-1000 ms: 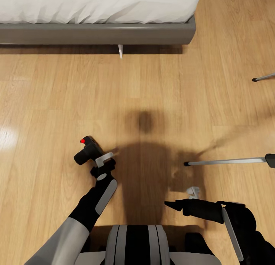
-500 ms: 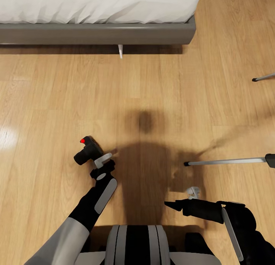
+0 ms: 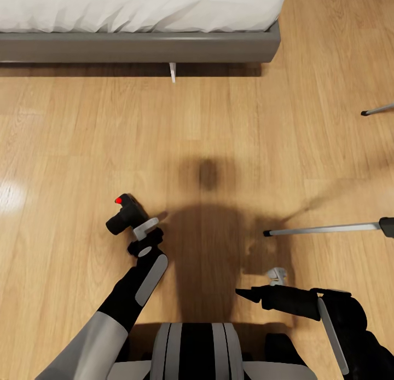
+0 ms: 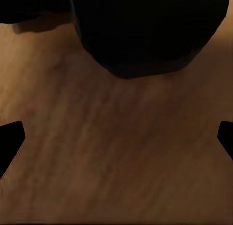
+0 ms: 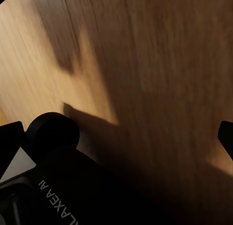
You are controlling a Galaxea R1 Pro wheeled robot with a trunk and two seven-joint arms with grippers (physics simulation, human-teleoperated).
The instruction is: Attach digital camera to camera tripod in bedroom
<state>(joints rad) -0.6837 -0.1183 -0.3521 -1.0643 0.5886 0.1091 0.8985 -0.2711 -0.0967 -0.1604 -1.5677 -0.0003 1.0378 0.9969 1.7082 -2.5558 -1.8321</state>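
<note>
Looking down from the head camera, I have the digital camera [image 3: 125, 214] on the light wood floor [image 3: 219, 133], ahead of my base and to its left, its red button facing up. My left gripper [image 3: 143, 226] sits right against its near side; in the left wrist view both finger tips stand wide apart at the frame's edges with bare floor between them, so that gripper is released and grasps nothing. The camera's black body [image 4: 145, 30] looms just beyond the fingers there.

My right gripper [image 3: 249, 293] hangs low by my base, pointing across toward the left. In its wrist view the two tips again sit far apart with only shaded floor [image 5: 160, 89] between them, so it is spread open and empty.

Two silver legs of the camera tripod [image 3: 323, 229] reach in from the right edge, each ending in a dark foot on the floor; the nearer one lies just ahead of my right arm.

Across the far side runs the bed [image 3: 137, 43], grey frame under white bedding. My own shadow falls on the boards between the arms.

Reading the right wrist view, I see white letters "LAXEA AI" on a black part of my arm [image 5: 63, 205]; the remaining letters are cut off.
</note>
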